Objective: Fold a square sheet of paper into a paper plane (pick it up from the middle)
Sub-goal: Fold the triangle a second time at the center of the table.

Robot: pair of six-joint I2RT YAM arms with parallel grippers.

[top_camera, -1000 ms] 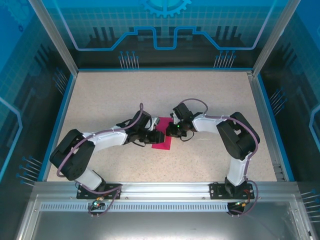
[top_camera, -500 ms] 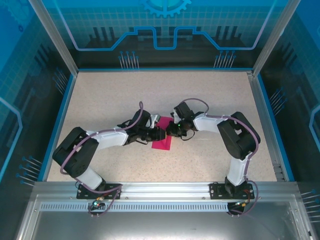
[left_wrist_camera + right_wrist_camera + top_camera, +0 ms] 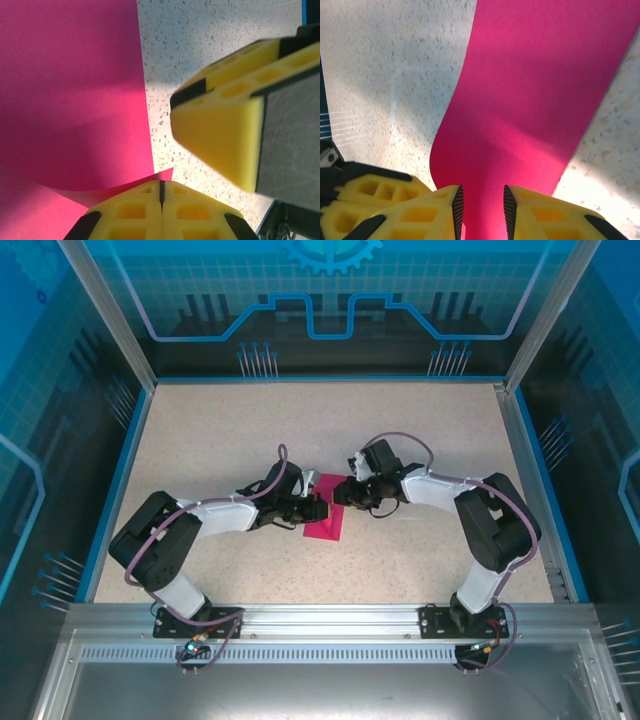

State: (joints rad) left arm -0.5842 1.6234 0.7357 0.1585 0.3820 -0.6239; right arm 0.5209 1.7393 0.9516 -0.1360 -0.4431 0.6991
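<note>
The square sheet of paper is magenta-pink and lies mid-table between the two arms, showing as a narrow bent strip rather than a paper plane. My left gripper is at its left edge. In the left wrist view the yellow fingers of that gripper are pressed together on a lifted corner of the paper. My right gripper sits at the strip's right edge. In the right wrist view its jaws stand apart, with the raised paper running between them.
The speckled table has a blue rim and a metal rail along its near edge. The two grippers are almost touching: a right finger looms in the left wrist view, and left fingers show in the right wrist view.
My left gripper has shut on the paper's corner. The right gripper's jaws have parted, and the right arm's elbow has swung outward to the right.
</note>
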